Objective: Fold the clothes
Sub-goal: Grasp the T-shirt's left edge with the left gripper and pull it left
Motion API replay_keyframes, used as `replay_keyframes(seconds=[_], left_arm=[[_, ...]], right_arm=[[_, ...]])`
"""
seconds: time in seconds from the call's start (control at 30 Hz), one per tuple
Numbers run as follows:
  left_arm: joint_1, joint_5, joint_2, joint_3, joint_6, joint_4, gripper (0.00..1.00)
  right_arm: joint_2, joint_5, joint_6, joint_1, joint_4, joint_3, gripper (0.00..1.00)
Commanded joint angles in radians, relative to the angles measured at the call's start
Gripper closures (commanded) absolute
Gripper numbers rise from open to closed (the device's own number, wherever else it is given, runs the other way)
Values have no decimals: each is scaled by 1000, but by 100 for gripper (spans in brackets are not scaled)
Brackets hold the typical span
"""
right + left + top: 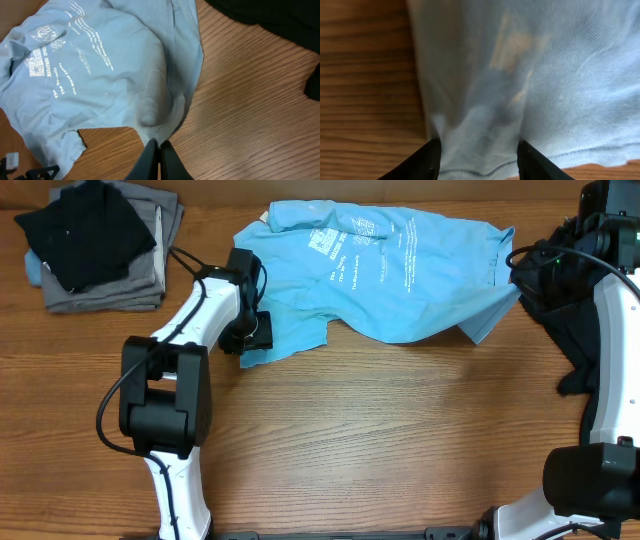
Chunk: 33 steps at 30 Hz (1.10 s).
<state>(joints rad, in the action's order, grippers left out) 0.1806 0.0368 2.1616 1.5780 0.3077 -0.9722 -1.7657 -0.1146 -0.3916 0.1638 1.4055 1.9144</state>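
Right gripper [159, 148] pinched closed on edge of light blue cotton T-shirt [390, 270], probably to pull it flat. Left gripper [479, 156] agape, hem lying between fingers, apparently poised to clamp.

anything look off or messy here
The light blue T-shirt lies rumpled and skewed, one corner bunched in the right pincer. A black garment is heaped at the right edge of the table.

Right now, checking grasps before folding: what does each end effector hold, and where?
Right end effector pinches the T-shirt at a bunched edge; left end effector is open, straddling its hem.
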Motion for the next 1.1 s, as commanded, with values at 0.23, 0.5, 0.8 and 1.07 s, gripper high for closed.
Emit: replay_keyframes(seconds=[0.23,0.5,0.8,1.07], left_arm=[[-1,-56,38,-1,21,-22,77],[-6,-123,29,45,84,-164,96],[-6,-228,-194,106,181,-337,96],[-15,-254,-378,106,195,-472,96]], right_arm=[[22,36,3,8,-6,-4,96],[22,36,-2,8,-6,-3,96],[43,44,-32,8,58,-4,96],[119,85,-39,5,198,-18,96]])
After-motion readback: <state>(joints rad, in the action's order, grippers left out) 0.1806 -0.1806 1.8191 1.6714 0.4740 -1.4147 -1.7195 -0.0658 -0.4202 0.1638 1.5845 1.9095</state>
